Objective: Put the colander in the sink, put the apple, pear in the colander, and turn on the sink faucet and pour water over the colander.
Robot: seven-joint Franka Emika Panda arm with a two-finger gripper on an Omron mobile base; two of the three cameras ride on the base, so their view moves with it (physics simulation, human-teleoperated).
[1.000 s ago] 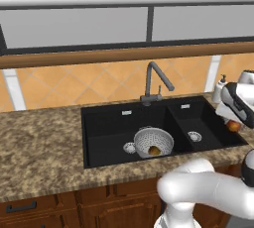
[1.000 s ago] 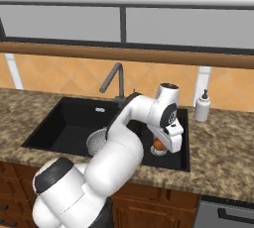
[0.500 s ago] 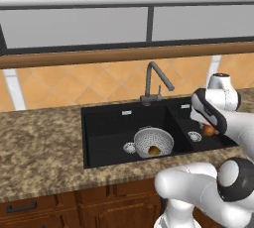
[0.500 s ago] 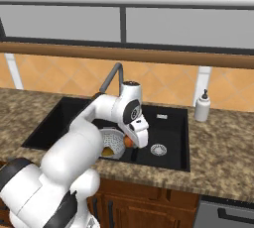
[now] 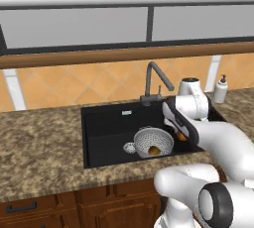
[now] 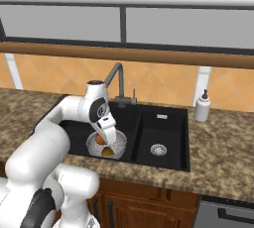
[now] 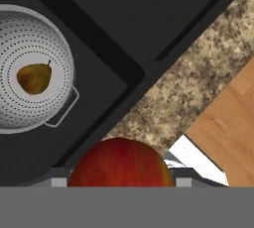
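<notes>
Red-orange against the black basin, the apple sits clamped between our gripper's fingers, which are closed on the fruit and hold it above the sink. In the hand view the colander lies toward ten o'clock from the fingers, well apart from the apple, its handle pointing toward four o'clock. The pear already rests inside the colander, stem toward one o'clock. From the right base view the gripper hangs just over the colander's near rim in the larger basin. We judge that the coming move is a short carry toward ten o'clock before release. The sink faucet stands behind, no water running.
</notes>
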